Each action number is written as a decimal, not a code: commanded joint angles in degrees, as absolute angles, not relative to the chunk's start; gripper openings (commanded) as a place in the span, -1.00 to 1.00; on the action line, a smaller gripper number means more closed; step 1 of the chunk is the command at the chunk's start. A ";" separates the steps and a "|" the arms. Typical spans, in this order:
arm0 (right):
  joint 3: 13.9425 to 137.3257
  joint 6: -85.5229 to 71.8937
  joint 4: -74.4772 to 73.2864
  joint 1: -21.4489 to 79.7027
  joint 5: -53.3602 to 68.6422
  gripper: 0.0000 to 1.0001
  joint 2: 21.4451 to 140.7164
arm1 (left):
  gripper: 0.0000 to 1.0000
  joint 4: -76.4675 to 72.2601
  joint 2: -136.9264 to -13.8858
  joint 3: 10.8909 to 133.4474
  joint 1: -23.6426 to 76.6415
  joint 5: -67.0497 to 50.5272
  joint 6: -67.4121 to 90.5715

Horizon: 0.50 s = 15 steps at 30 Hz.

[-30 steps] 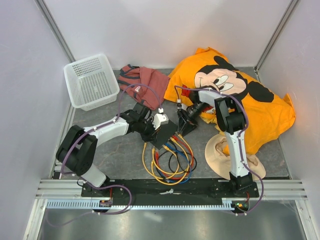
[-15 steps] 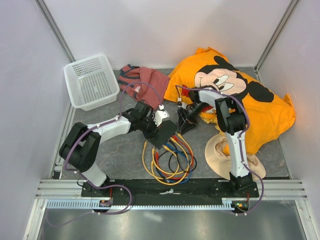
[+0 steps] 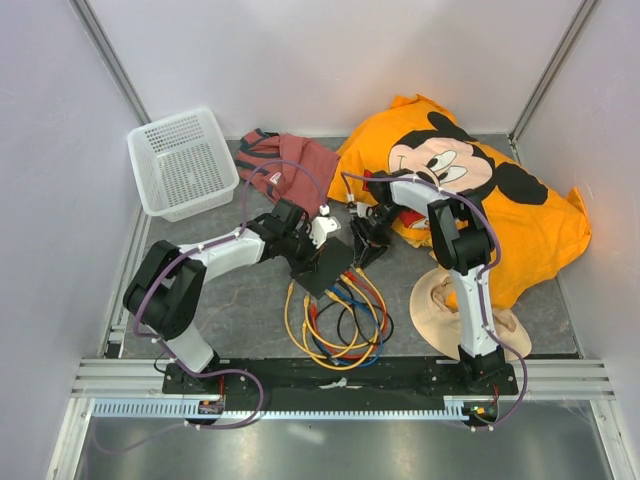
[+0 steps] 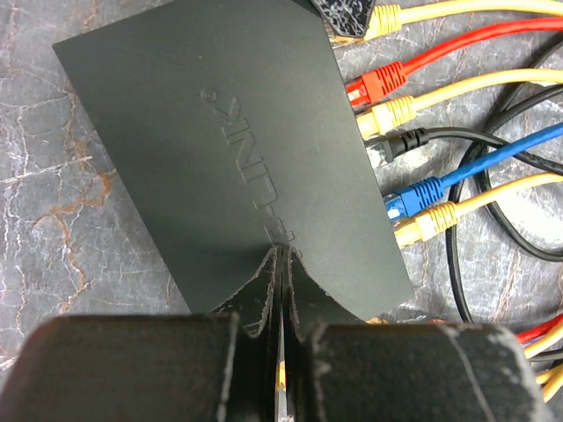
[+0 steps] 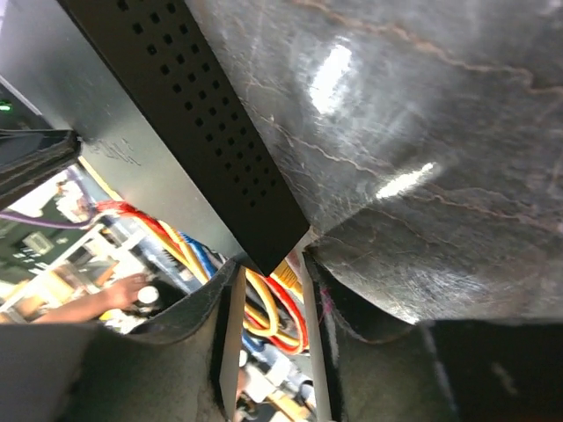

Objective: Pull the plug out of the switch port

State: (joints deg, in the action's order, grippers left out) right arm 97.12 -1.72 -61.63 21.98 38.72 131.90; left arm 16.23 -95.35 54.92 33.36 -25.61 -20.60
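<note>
1. Switch lies flat at frame centre, with coloured cables plugged along its lower-right edge.
2. Left gripper: jaws fully closed, tips resting on the switch's top face.
3. Right gripper: narrow gap at the switch's corner; I cannot tell whether it grips anything.

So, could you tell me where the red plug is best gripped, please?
Probably on the boot of the red plug, just outside the switch, coming from the cable side: it juts straight out of the edge, and yellow plugs sit close on both sides.
</note>
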 commanded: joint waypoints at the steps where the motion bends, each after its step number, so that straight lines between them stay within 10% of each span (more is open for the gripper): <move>1: 96.50 2.99 -45.79 23.99 16.62 -0.35 135.70 | -0.97 16.00 -97.12 56.34 33.49 -23.82 -18.99; 15: 91.85 5.71 -55.37 24.87 7.92 -0.64 133.60 | -0.97 15.21 -94.92 54.41 33.40 -22.15 -18.11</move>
State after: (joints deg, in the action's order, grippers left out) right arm 97.97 0.40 -62.06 24.64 30.76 130.76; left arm 15.84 -95.94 55.55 33.34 -24.91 -19.35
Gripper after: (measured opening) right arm 0.185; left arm 0.022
